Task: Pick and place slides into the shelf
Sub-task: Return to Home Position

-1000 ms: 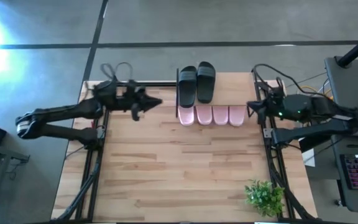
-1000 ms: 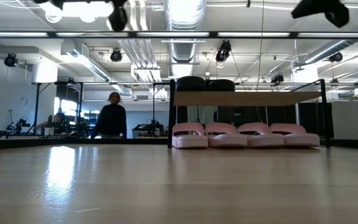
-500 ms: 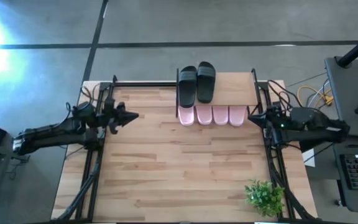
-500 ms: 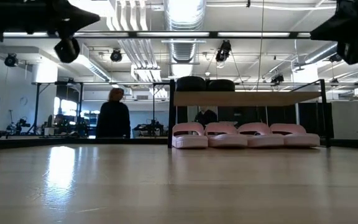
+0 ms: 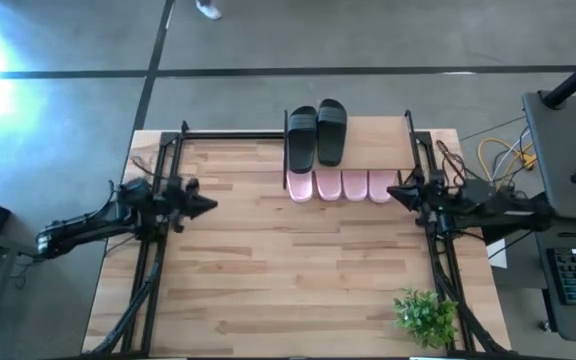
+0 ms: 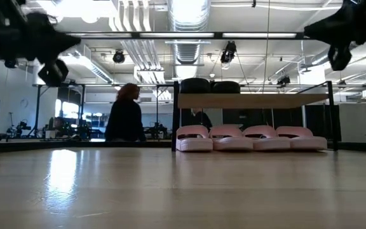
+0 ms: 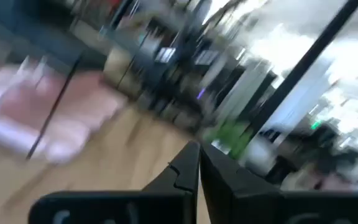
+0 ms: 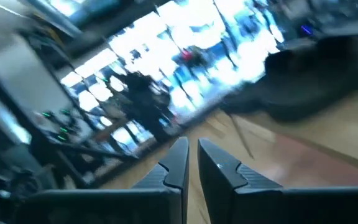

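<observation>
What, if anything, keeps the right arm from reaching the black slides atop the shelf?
Likely nothing, so probably yes: the black slides lie uncovered on top of the shelf, and the right gripper hangs empty near its right end.

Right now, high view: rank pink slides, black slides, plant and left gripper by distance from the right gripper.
1. pink slides, under the shelf, beside the right gripper.
2. black slides, on the shelf's top.
3. plant, table's bottom-right corner.
4. left gripper, across at the left edge.
</observation>
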`<action>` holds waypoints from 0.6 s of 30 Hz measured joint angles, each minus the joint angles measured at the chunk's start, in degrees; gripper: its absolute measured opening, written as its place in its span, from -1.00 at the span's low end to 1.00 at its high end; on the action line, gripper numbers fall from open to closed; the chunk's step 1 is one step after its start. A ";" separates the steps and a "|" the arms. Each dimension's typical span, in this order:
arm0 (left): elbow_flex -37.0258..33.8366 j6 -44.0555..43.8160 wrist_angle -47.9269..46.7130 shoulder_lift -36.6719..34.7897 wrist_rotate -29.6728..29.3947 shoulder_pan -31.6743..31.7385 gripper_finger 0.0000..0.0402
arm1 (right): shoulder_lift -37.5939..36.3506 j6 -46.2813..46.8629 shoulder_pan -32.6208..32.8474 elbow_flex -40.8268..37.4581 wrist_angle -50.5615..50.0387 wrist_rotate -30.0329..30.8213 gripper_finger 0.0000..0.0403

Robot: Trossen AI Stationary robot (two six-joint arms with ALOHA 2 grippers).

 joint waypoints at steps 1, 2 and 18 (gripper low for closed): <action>-0.20 1.39 -1.69 0.97 0.05 -0.01 -1.00 | 0.03 -1.04 0.01 -1.74 4.24 -1.02 -0.86; -0.55 3.37 -2.13 1.34 0.05 -0.01 -1.00 | -0.33 -2.03 0.00 -3.58 7.43 -2.09 -0.86; -4.94 21.08 -1.41 1.45 -14.25 -0.01 -1.00 | -0.04 0.53 -0.20 -13.79 11.49 -8.31 -0.86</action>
